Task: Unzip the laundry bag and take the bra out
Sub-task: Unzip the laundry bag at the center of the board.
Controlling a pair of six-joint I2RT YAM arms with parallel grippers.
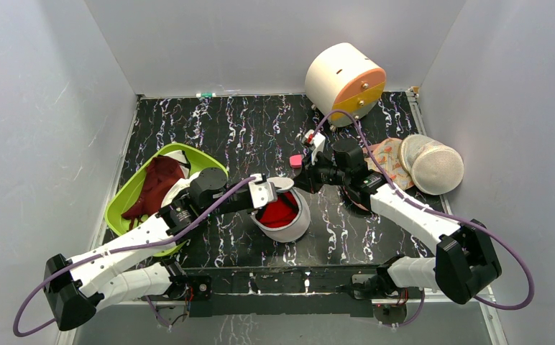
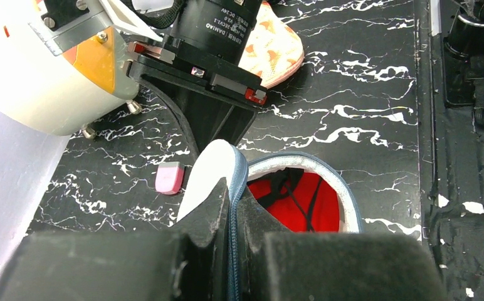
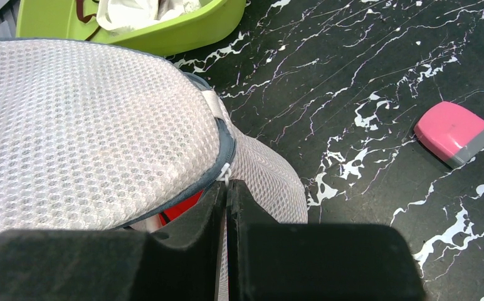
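Note:
The laundry bag (image 1: 294, 223) sits at the table's middle as a white mesh pouch with its lid flap raised. Through the opening shows the red bra (image 1: 280, 210), crossed by black straps in the left wrist view (image 2: 302, 207). My left gripper (image 1: 264, 192) is shut on the flap's blue-grey zip rim (image 2: 234, 188). My right gripper (image 1: 297, 181) comes in from the right, shut on the small white zip pull (image 3: 226, 174) at the edge of the mesh lid (image 3: 89, 138). A sliver of the red bra (image 3: 180, 207) shows under that lid.
A green basin (image 1: 201, 154) at the left holds a dark maroon garment (image 1: 158, 183). A pink eraser (image 1: 296, 159) lies just behind the bag. At the right are an orange floral fabric (image 1: 390, 158) and a domed white mesh bag (image 1: 433, 167). A white-and-orange drum (image 1: 343, 79) stands at the back.

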